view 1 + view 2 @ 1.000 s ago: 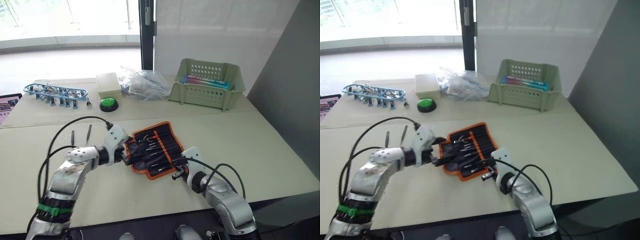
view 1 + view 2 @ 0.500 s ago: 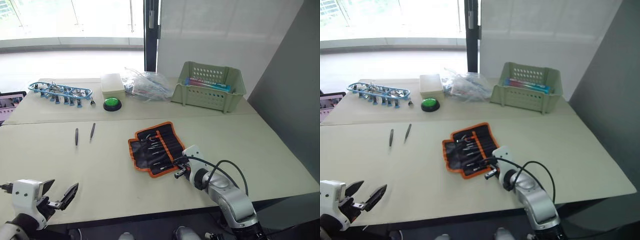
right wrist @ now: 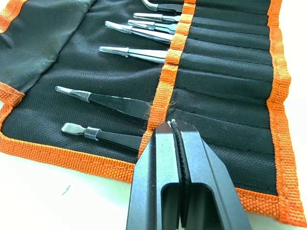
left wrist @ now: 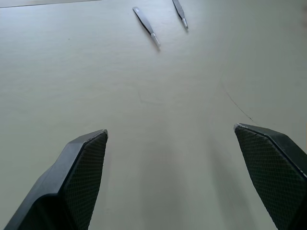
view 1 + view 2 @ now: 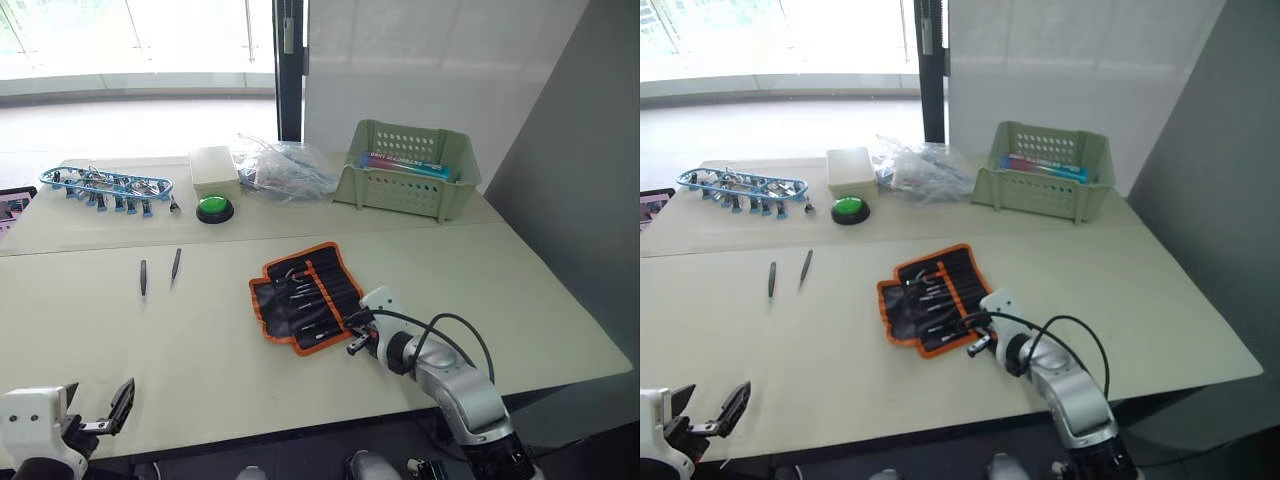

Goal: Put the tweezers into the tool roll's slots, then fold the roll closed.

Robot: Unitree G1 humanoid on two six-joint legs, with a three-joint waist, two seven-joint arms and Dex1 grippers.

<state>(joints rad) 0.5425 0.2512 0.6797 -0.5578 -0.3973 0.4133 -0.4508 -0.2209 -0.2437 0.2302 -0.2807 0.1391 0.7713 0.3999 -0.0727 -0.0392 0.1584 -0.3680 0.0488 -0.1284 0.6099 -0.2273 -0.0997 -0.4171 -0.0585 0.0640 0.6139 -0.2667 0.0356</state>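
Reaching next for two loose tweezers

Spreading across the middle of the table (image 5: 520, 290), the tool roll (image 5: 305, 295) lies open with several tools already tucked in its slots (image 3: 230, 72). My right gripper (image 3: 176, 132) rests on its near edge, fingers pressed together with nothing between them. My left gripper (image 5: 108, 412) hangs wide open and empty over the table's near left part. Two tweezers (image 5: 158, 272) lie side by side ahead of it, well left of the roll, long axes running away from me, so my left arm is nearer. A second ago that arm was reaching into the roll; it has since pulled right back.
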